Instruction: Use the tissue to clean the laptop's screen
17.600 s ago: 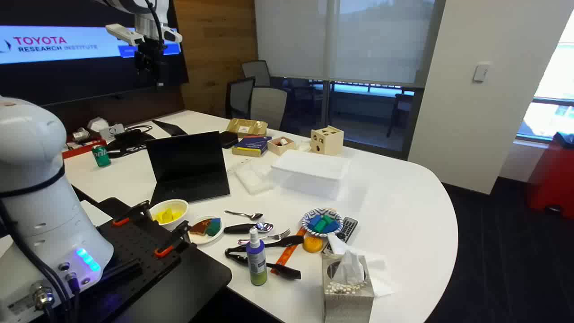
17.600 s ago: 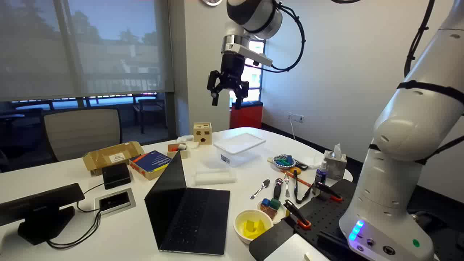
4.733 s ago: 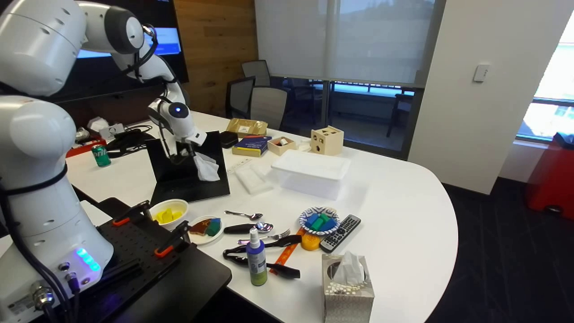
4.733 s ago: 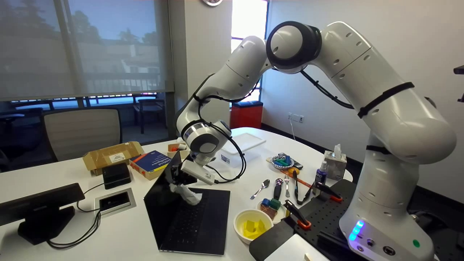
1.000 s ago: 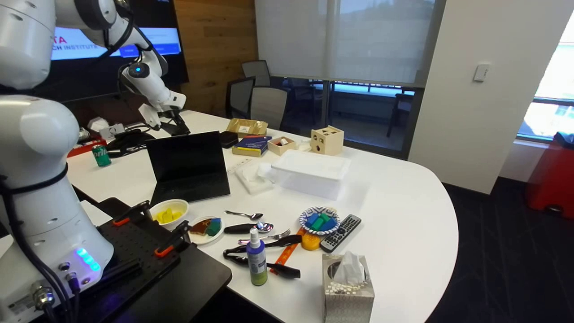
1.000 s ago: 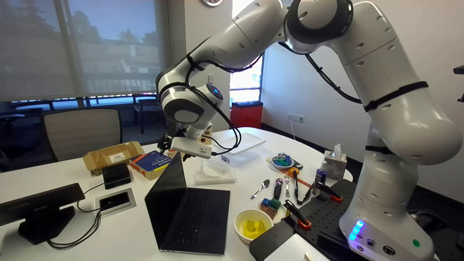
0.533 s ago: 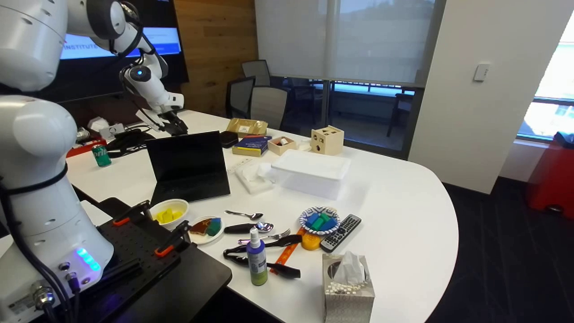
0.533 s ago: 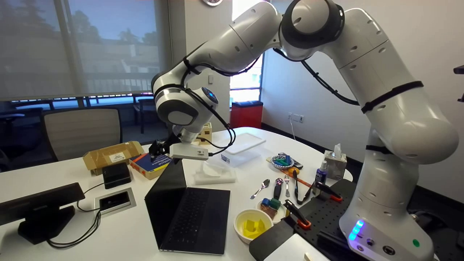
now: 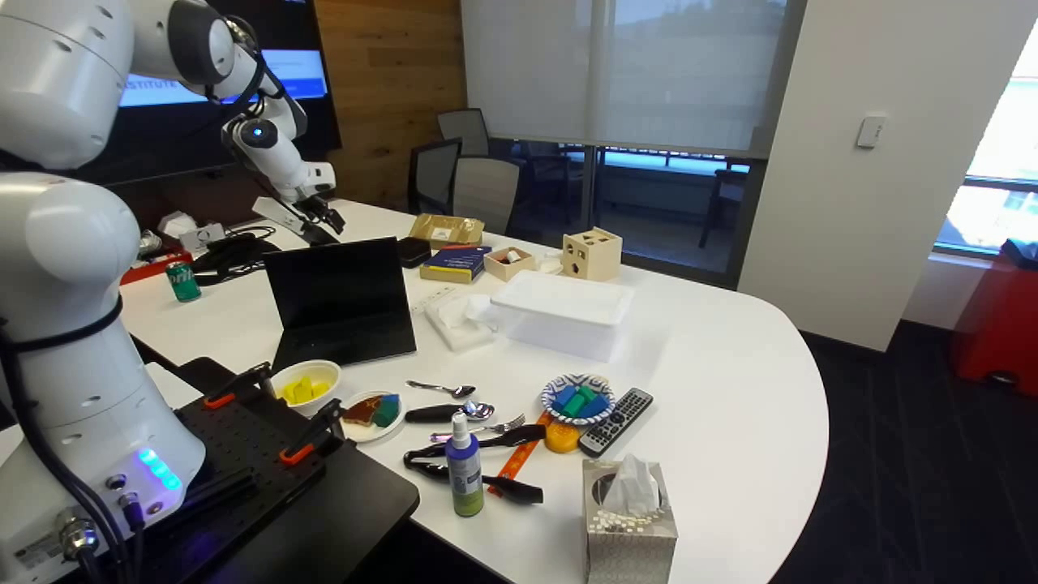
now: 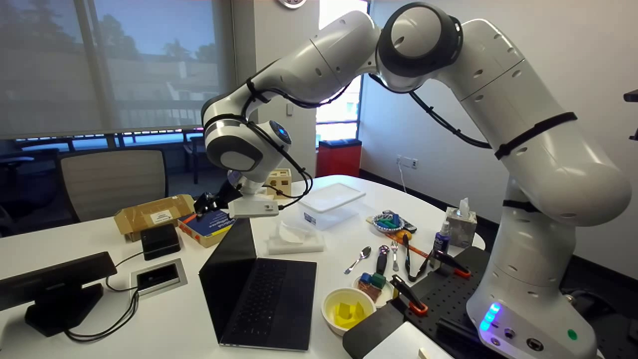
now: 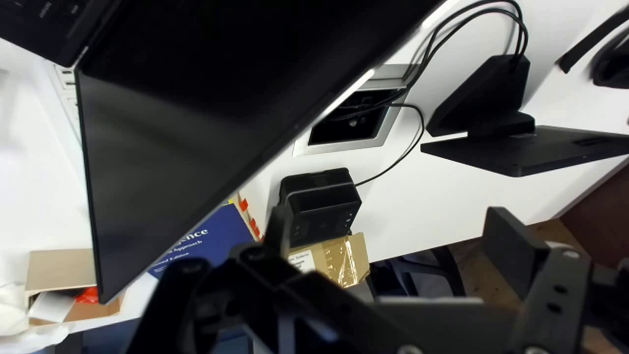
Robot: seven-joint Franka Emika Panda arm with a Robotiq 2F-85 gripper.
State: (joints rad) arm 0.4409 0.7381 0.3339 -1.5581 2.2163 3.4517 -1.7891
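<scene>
The black laptop (image 9: pixel 340 292) stands open on the white table, its dark screen (image 10: pixel 232 279) tilted back. It also shows in the wrist view (image 11: pixel 196 118). My gripper (image 10: pixel 212 203) is above the table past the screen's top edge, in front of the blue book in that view. In the wrist view my gripper (image 11: pixel 393 233) has its two fingers wide apart with nothing between them. A crumpled white tissue (image 9: pixel 480 308) lies on a flat white packet (image 10: pixel 296 247) beside the laptop. The tissue box (image 9: pixel 628 531), with a tissue sticking out, stands at the table's near edge.
A blue book (image 10: pixel 207 224), a black box (image 10: pixel 159 242) and a cardboard box (image 10: pixel 154 217) sit behind the laptop. A lidded clear bin (image 9: pixel 559 324) is beside the packet. A white bowl (image 10: pixel 328 305), utensils and a spray bottle (image 9: pixel 465 470) are nearer the robot base.
4.7 s ago my gripper held the tissue at the screen. By 1.0 s ago it was empty past the screen's top and the tissue lay on the packet. Since then it has shifted slightly.
</scene>
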